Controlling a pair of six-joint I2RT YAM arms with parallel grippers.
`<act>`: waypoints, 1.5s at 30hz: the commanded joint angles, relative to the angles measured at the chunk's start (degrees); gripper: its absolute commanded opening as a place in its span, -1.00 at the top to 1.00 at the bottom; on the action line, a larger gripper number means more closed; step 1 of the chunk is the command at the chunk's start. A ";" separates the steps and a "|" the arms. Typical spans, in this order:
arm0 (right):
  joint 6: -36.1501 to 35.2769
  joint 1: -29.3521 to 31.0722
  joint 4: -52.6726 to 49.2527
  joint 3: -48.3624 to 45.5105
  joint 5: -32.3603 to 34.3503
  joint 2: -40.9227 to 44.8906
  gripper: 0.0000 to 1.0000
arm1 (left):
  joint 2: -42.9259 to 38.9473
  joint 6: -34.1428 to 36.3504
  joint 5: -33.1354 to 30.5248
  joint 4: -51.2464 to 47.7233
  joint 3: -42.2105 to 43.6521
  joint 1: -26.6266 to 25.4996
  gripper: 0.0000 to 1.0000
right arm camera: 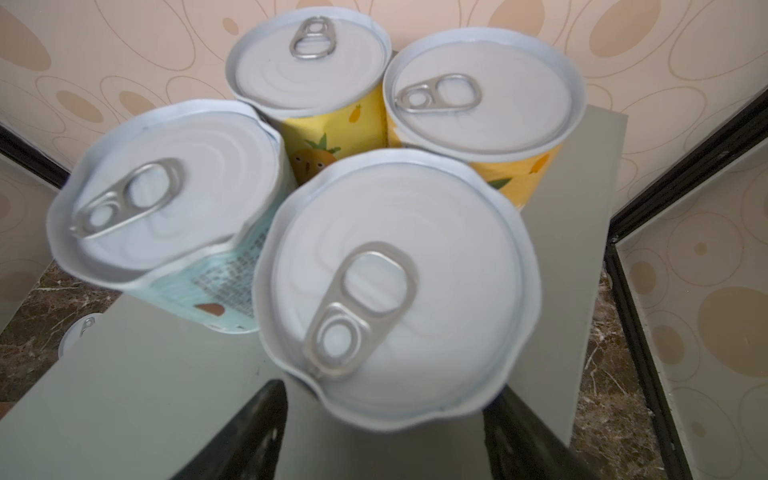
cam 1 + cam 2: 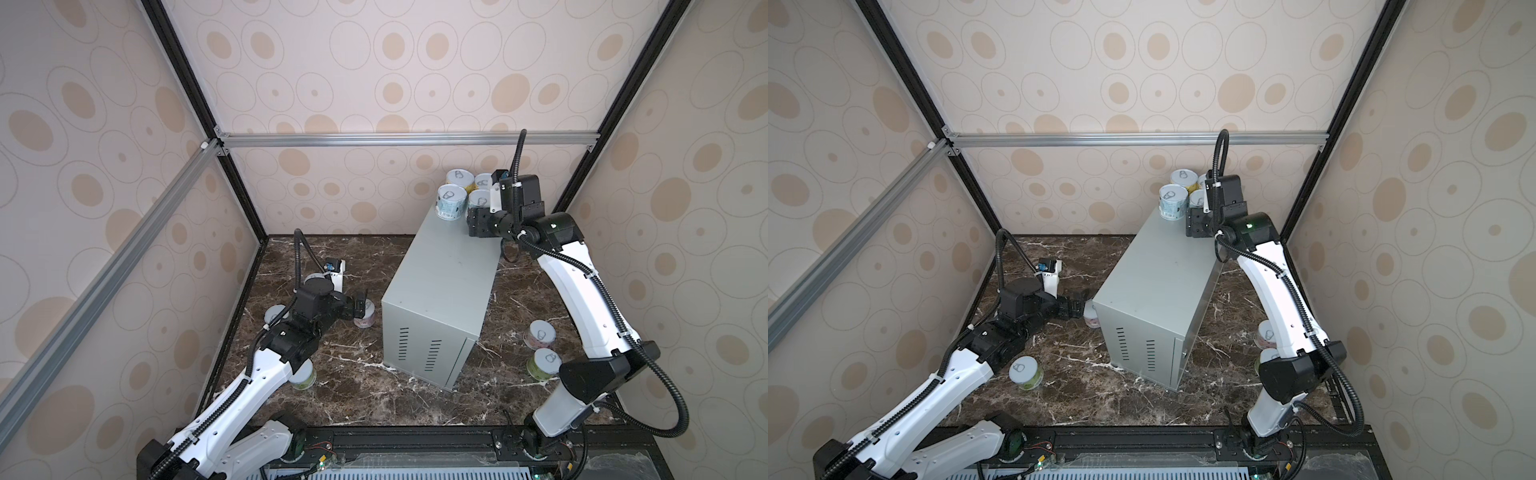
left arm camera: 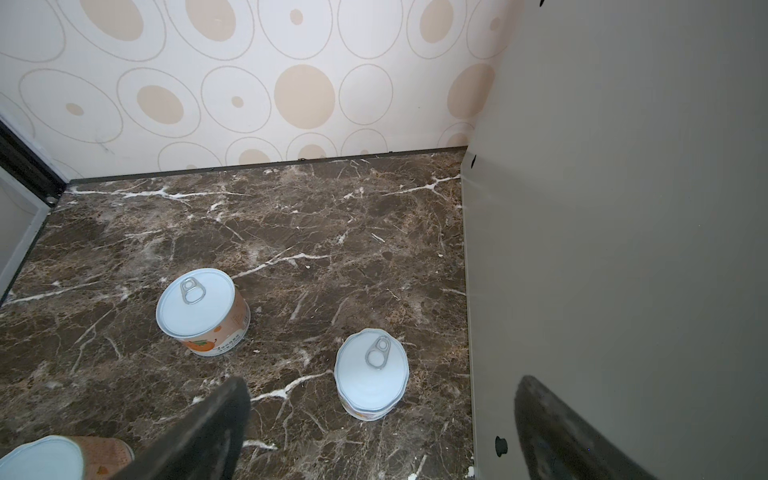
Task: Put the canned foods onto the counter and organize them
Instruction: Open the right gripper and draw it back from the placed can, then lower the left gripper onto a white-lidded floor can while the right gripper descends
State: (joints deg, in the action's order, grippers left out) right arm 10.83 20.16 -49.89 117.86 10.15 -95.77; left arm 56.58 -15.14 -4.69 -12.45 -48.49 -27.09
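A top view shows 10 cans. 4 of them stand on the grey counter (image 2: 440, 266), bunched close at its far end with their lids up. They are 2 yellow pineapple cans (image 1: 328, 137), 1 pale blue can (image 1: 232, 282) and 1 near can (image 1: 399, 282) whose label is hidden. The right gripper (image 1: 386, 392) is at the near can. Its 2 fingers are apart, 1 on each side of the can, and a thin strip of counter shows between 1 finger and the can.

The other 6 cans stand on the brown marble (image 2: 374, 399). 2 are on the right, just beside each other: the right pink can (image 2: 539, 337) and the right green can (image 2: 540, 370). 4 are on the left. The left green can (image 2: 303, 380) is half under the left arm (image 2: 266, 374). 2 half-hidden cans peek out behind that arm. The left pink can (image 2: 366, 320) is near the counter's side. The left gripper (image 3: 382, 381) is higher than the left pink can. Its fingers are wide apart and hold nothing.
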 commanded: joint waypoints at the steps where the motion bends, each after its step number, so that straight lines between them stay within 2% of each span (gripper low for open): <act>1: -0.32 -0.24 -1.64 1.40 -0.90 2.90 -0.58 | -1.00 1.16 -1.63 0.89 0.08 0.46 -0.98; 7: -0.55 -0.29 -2.88 0.30 -1.62 6.88 -0.70 | -1.63 0.52 -3.37 1.36 0.49 0.90 -0.98; 13: -0.59 -0.23 -1.48 -7.37 -1.59 14.66 -0.79 | 0.45 -0.43 -6.82 -1.31 -1.50 0.99 -0.98; 19: -0.29 -0.48 -0.77 -16.10 -1.12 21.95 -0.83 | 1.84 -1.36 -6.27 -2.59 -2.80 1.03 -0.98; 25: 2.89 -3.72 2.55 -28.32 -1.51 32.44 -0.84 | 3.88 -3.38 -4.62 -5.52 -5.73 1.04 -0.98; 32: 11.01 -12.44 8.87 -46.70 -6.88 44.77 -0.85 | 5.33 -5.47 -0.84 -7.58 -5.43 1.16 -0.98; 40: 20.31 -13.12 18.12 -68.44 -6.55 55.19 -0.88 | 8.20 -5.78 2.63 -10.38 -7.22 1.16 -0.98; 45: 22.11 -13.20 21.15 -75.17 -5.76 56.78 -0.91 | 11.23 -6.21 3.70 -9.94 -6.76 1.25 -0.98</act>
State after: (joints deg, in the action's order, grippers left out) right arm 29.78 7.35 -33.36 44.56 3.86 -40.34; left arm 66.59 -20.25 -2.42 -21.32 -53.41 -26.35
